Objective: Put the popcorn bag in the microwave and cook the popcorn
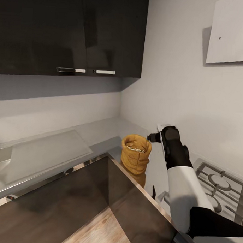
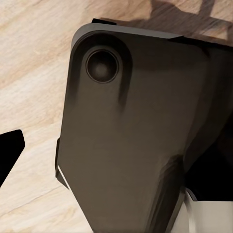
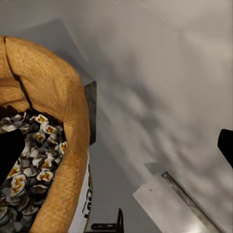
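The tan popcorn bag (image 1: 135, 159) stands upright on the grey countertop (image 1: 100, 131), close to its inner corner. White-cream popcorn (image 1: 136, 148) lies heaped in its round mouth. My right gripper (image 1: 152, 137) hovers just right of the bag's rim, at mouth height. In the right wrist view the bag (image 3: 53, 82) and the popcorn (image 3: 34, 160) are very close. The right gripper (image 3: 119, 153) is open, with one finger over the bag's mouth and the other outside its wall. One fingertip (image 2: 9, 155) of my left gripper shows far out at the picture's edge, above wood floor. The microwave is out of view.
A steel gas hob (image 1: 217, 185) with grates lies right of the bag, under my right arm. Dark upper cabinets (image 1: 69, 31) hang over the counter. A white hood (image 1: 231, 31) is on the right wall. A glass-like board (image 1: 46, 153) lies at the left.
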